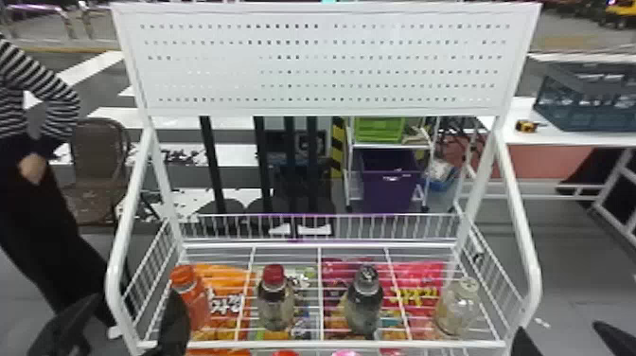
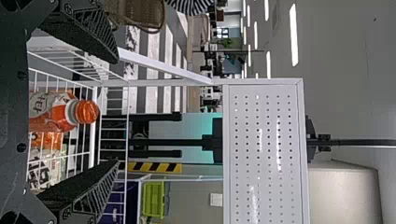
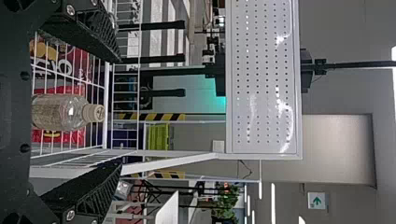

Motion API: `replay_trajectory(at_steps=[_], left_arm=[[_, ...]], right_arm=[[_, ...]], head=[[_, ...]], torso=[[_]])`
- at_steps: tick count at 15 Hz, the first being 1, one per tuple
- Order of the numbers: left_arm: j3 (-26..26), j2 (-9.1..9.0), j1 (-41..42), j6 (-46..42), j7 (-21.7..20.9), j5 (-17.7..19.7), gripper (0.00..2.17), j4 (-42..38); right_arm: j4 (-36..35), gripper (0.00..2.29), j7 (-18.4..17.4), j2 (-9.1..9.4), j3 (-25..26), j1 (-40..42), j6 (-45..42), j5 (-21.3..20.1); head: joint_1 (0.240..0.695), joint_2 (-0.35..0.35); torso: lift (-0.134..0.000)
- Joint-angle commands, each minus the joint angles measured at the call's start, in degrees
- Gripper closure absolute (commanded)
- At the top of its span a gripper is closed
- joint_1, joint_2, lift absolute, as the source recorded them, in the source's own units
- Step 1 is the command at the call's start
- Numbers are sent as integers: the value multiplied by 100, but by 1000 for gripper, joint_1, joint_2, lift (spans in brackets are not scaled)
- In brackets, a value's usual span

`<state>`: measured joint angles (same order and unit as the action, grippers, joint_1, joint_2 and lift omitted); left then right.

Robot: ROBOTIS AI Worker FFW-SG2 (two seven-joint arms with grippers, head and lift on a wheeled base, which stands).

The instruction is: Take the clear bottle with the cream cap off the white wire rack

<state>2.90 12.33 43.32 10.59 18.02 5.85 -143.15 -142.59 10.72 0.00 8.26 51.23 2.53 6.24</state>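
Right hand (image 3: 119,111), wide open and empty, should go in level with one finger each side of the clear bottle (image 3: 58,112) standing on the white wire rack (image 3: 107,93), squeeze softly, then lift straight up before backing away.

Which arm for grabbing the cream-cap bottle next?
Right, I'd say. The cream-cap bottle stands at the right end of the rack, and the open right end effector faces it. The left end effector is at the other end, by the orange bottle.
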Motion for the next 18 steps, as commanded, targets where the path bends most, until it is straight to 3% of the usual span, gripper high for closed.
replay_trajectory(at_steps=[1, 11, 14, 18], left_arm=[[0, -3, 1, 9, 0, -32, 124, -3], [0, -3, 19, 9, 0, -49, 124, -11], [0, -3, 54, -8, 9, -58, 124, -29], [44, -3, 80, 9, 0, -67, 124, -29]], right_arm=[[-6, 113, 0, 5, 0, -8, -11, 0], [100, 117, 71, 5, 9, -8, -186, 0], [900, 117, 71, 5, 0, -96, -925, -70], [2710, 117, 71, 5, -62, -1028, -1856, -281]], head=[[499, 0], [499, 0], [499, 0], [499, 0]], torso=[[0], [0], [0], [0]])
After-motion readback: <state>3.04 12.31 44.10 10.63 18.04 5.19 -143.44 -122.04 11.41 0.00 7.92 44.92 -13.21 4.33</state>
